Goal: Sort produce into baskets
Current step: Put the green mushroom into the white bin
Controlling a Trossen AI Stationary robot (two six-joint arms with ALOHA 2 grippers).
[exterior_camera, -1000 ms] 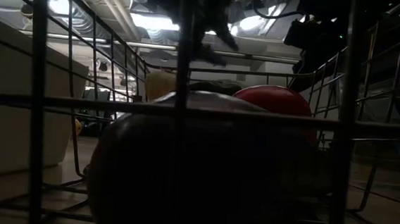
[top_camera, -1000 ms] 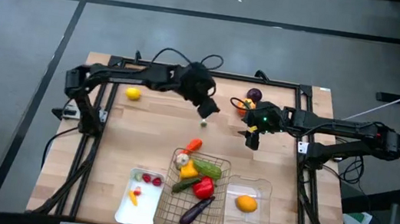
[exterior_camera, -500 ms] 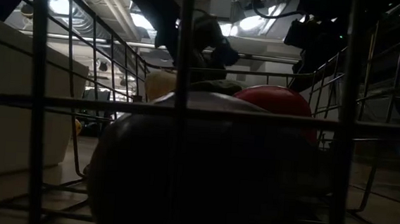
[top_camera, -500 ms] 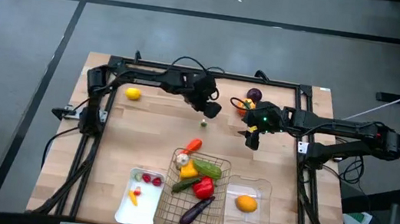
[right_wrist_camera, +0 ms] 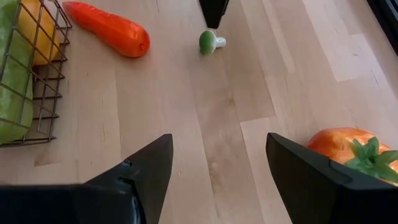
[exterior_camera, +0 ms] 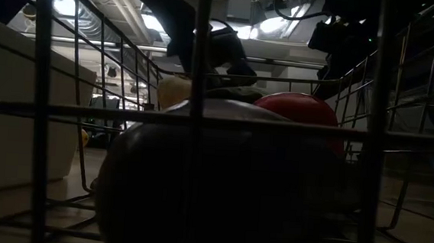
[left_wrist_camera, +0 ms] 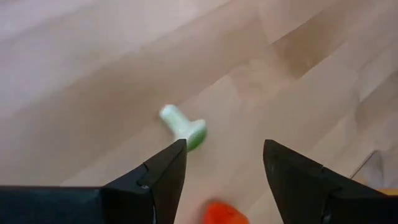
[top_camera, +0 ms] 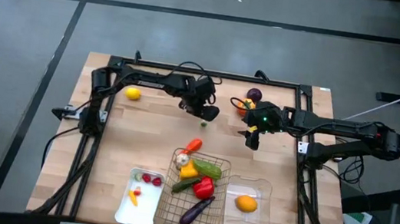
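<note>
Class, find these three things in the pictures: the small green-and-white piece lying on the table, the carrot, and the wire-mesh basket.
small green-and-white piece [right_wrist_camera: 209,41]: right wrist view, on its green cap.
carrot [right_wrist_camera: 106,27]: right wrist view, on the middle of its orange body.
wire-mesh basket [top_camera: 224,169]: high view, on its wire rim at the far right corner.

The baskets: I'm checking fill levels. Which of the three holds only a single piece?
The clear plastic bin, rightmost of the three, holds only one yellow-orange fruit. The wire-mesh basket holds several vegetables, and the flat white tray several small pieces.
</note>
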